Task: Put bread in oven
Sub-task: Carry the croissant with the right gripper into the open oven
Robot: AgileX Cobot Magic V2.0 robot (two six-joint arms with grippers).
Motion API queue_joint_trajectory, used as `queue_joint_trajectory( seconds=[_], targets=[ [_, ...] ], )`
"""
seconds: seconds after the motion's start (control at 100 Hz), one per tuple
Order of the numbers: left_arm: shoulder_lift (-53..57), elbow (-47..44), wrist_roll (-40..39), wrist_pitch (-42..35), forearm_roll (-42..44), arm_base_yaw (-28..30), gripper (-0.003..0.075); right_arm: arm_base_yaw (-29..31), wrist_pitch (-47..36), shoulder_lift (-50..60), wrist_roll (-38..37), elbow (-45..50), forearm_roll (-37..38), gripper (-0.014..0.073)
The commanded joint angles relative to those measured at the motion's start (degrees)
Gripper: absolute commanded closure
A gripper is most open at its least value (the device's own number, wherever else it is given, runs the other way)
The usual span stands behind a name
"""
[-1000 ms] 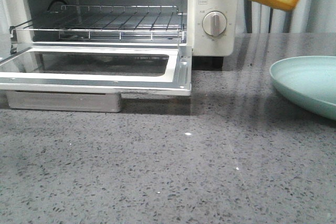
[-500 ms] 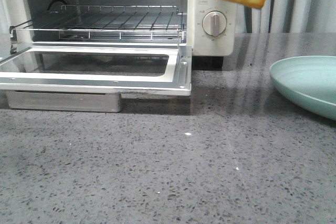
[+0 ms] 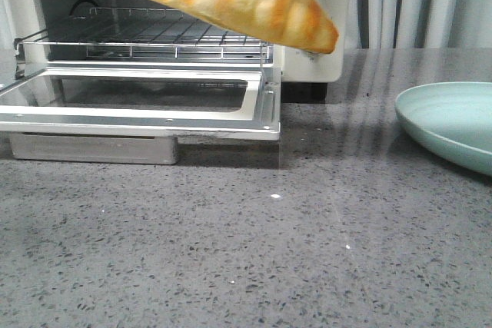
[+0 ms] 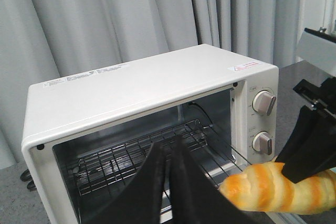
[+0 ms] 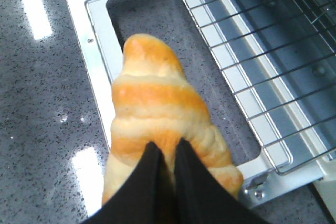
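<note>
The bread (image 3: pixel 231 1), a golden roll with pale ridges, hangs tilted in the air in front of the oven's open mouth, above the right part of the lowered glass door (image 3: pixel 154 117). My right gripper (image 5: pixel 167 153) is shut on the bread (image 5: pixel 157 108) from above; only a dark bit of that gripper shows at the top of the front view. The cream oven (image 4: pixel 131 82) stands open with its wire rack (image 3: pixel 154 32) pulled partly out. My left gripper (image 4: pixel 169 153) is shut with nothing in it, held high and facing the oven, with the bread (image 4: pixel 278 187) off to one side.
A pale green plate (image 3: pixel 453 124) sits on the grey speckled counter (image 3: pixel 269 251) at the right. A metal tray (image 3: pixel 92 147) lies under the open door. The oven's dials (image 4: pixel 264 103) are on its right panel. Grey curtains hang behind.
The bread has moved left and down, from the upper right near the dial to in front of the oven opening, over the door's right side.
</note>
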State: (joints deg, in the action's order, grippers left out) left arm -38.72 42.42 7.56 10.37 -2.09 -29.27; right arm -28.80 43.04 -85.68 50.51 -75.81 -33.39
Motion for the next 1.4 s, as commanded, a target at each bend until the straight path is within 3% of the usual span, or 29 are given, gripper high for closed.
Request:
queue_joint_trajectory(
  seconds=[0.0,0.38,1.39],
  targets=[
    [0.17,2.17,-0.13,-5.03,-0.17,0.16,0.0740,-0.41,-3.49,1.00,0.99,-3.69,-1.16,0.0651],
    [0.17,2.17,-0.13,-5.96,-0.17,0.16,0.0740,-0.49,-1.61,-4.22,0.99,-13.32,-0.07,0.0651],
    [0.17,2.17,-0.13,-6.06,-0.07,0.16,0.0740,-0.49,-5.21,-13.51,0.99,-24.24,3.04,0.0651]
  ],
)
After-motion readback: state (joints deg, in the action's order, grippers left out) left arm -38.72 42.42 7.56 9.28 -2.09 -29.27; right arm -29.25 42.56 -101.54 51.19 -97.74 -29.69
